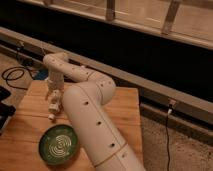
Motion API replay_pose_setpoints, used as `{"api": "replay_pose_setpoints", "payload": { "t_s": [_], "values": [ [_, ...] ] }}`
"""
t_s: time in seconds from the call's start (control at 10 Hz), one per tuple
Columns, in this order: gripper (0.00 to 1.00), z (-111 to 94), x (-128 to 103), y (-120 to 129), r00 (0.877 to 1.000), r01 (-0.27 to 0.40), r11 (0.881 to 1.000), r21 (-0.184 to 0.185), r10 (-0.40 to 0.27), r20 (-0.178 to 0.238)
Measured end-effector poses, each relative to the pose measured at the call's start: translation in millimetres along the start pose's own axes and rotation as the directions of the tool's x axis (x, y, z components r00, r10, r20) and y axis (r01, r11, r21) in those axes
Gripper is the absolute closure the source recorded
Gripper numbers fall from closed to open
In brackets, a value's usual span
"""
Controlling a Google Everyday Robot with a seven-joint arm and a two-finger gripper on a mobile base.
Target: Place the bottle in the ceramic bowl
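The dark green ceramic bowl with pale spiral lines sits on the wooden table near its front edge. The small white bottle stands on the table just behind the bowl, toward the left. My gripper points down at a slight tilt right over the bottle's top, at the end of the white arm that curves in from the lower right. The gripper looks open, and the bottle's upper part is hidden among its fingers. I cannot tell whether they touch it. The bowl has nothing in it.
The wooden table ends at the right beside a speckled floor. A black cable coils on the floor at the far left. A dark object sits by the table's left edge. A dark wall with a ledge runs behind.
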Motion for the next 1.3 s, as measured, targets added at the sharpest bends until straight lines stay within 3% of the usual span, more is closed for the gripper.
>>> {"api": "replay_pose_setpoints", "payload": {
  "t_s": [0.4,1.0,1.2,1.3],
  "values": [
    [0.37,28.1,-1.9,-10.7,0.997,-0.019,1.000,0.003,0.019,-0.074],
    [0.93,26.6,1.4,-18.8,0.997,-0.033,0.999,0.003,0.034,-0.076],
    [1.00,26.5,0.8,-18.1,0.997,-0.033,0.999,0.000,0.033,-0.070],
    [1.00,24.4,1.1,-15.2,0.999,-0.024,0.999,-0.022,0.023,-0.046]
  ]
}}
